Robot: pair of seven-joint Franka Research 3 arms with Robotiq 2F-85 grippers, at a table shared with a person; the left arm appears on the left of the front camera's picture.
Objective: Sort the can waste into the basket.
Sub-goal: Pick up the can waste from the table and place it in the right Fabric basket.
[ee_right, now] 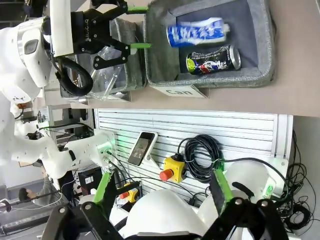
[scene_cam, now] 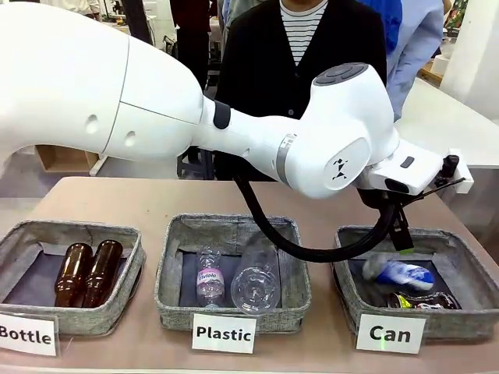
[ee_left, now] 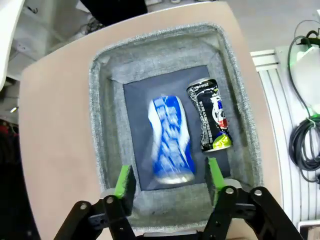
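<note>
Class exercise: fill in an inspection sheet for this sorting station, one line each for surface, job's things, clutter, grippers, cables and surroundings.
Surface: beige table carrying three grey baskets in a row.
Job's things: blue and white can and dark can both lie in the Can basket, side by side; the blue one looks motion-blurred.
Clutter: two brown bottles in the Bottle basket; clear plastic bottles in the Plastic basket.
Grippers: left gripper above the Can basket, jaws open, empty; right gripper off the table, jaws open, empty.
Cables: black hose sagging over the Plastic basket.
Surroundings: a person at the far side.
</note>
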